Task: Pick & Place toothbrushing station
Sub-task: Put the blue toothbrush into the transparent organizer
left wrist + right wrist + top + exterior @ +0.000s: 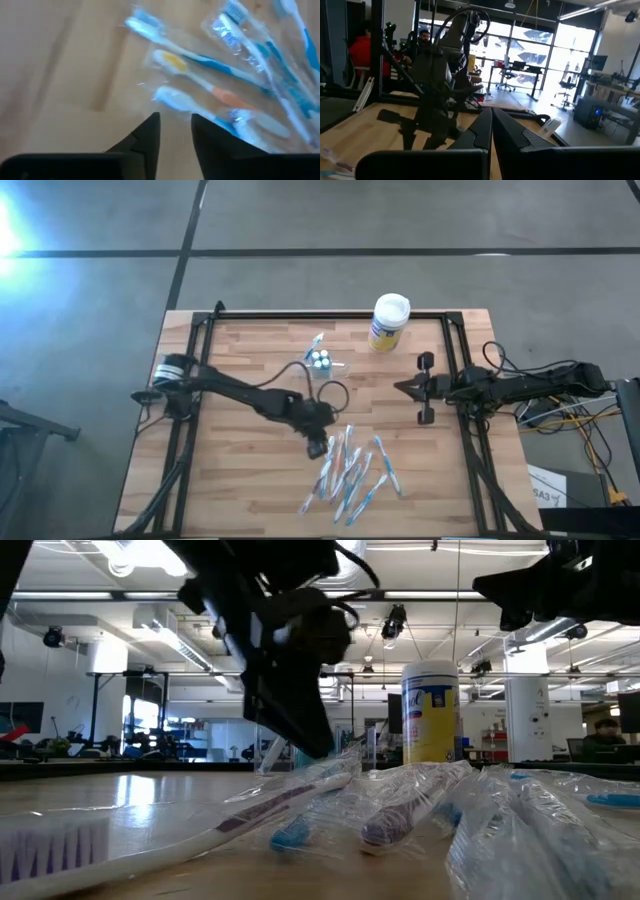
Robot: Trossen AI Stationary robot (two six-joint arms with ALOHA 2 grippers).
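The toothbrushing station [320,361], a small see-through holder, stands on the table's far middle with a toothbrush beside it. Several toothbrushes in clear wrappers [352,470] lie in a loose pile on the near middle of the table. My left gripper [318,448] slants down at the pile's left edge. In the left wrist view its fingers [175,120] are open by a narrow gap with nothing between them, just short of a wrapped toothbrush head [172,97]. My right gripper [400,388] waits shut at the right, held level above the table.
A yellow-and-blue canister with a white lid [388,322] stands at the far edge, right of the holder. A black frame [300,316] runs along the table's far edge and sides. Bare wood lies left of the pile [230,460].
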